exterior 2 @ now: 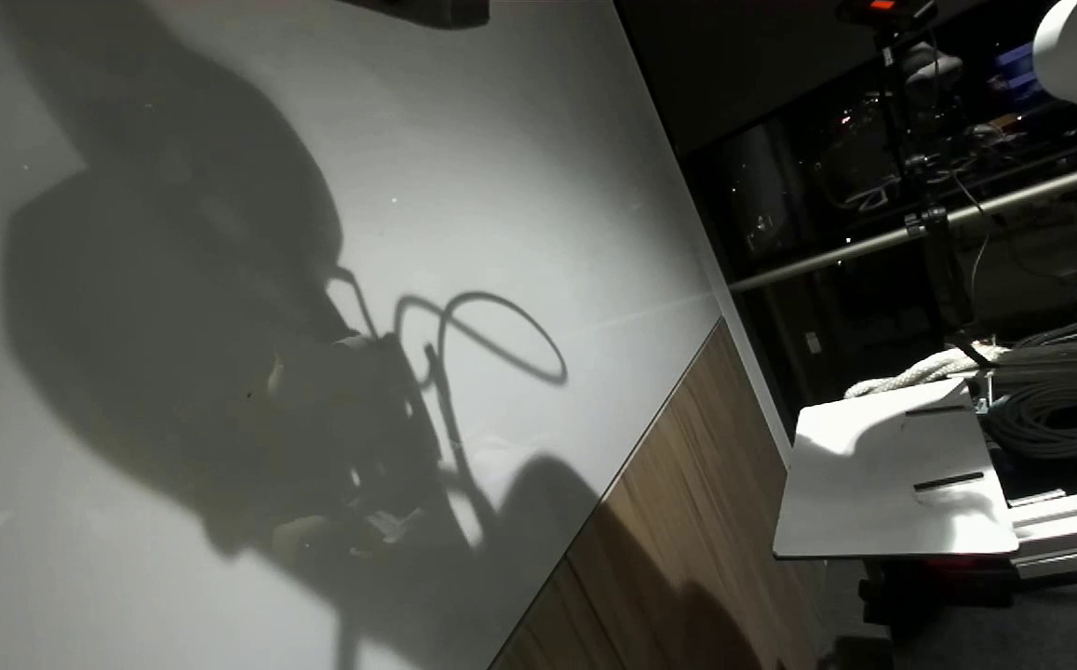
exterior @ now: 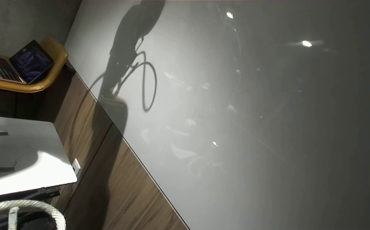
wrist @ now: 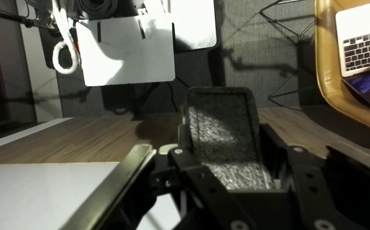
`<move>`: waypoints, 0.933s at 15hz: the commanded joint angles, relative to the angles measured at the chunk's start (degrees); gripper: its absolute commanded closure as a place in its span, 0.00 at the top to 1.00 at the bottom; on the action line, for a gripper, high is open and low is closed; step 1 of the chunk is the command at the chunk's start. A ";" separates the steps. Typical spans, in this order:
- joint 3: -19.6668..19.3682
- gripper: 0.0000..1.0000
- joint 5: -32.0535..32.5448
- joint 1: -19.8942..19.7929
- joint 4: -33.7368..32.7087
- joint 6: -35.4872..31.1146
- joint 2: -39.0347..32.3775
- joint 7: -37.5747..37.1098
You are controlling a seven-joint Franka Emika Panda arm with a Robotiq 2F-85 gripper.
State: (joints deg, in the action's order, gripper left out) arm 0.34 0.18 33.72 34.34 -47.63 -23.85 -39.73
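Gripper (wrist: 225, 137): fingers partly apart, clamped on the sides of a dark block (wrist: 220, 126).
Block: between the fingers, rough grey face showing in the wrist view; it is well clear of the white panel (exterior: 236, 121).
Panel: glossy, crossed by the arm's shadow (exterior 2: 175, 279) in both exterior views.
Wood (wrist: 108, 137): along the panel's edge.
Plate (wrist: 129, 54): white, two dark slots, past the wood in the wrist view.
Rope (wrist: 68, 38): pale loop beside the plate.
Chair (wrist: 325, 70): yellow, near the wood, a laptop (wrist: 367, 52) on its seat.
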 commanded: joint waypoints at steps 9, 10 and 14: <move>2.33 0.29 -6.32 -3.34 30.35 -5.01 22.99 -6.66; 2.16 0.29 -6.49 -3.37 33.23 -5.93 25.12 -6.49; 2.33 0.29 -0.98 -2.83 44.95 -9.26 33.81 -2.65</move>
State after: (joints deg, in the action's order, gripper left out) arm 2.74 -3.67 30.97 67.96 -53.48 1.58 -44.51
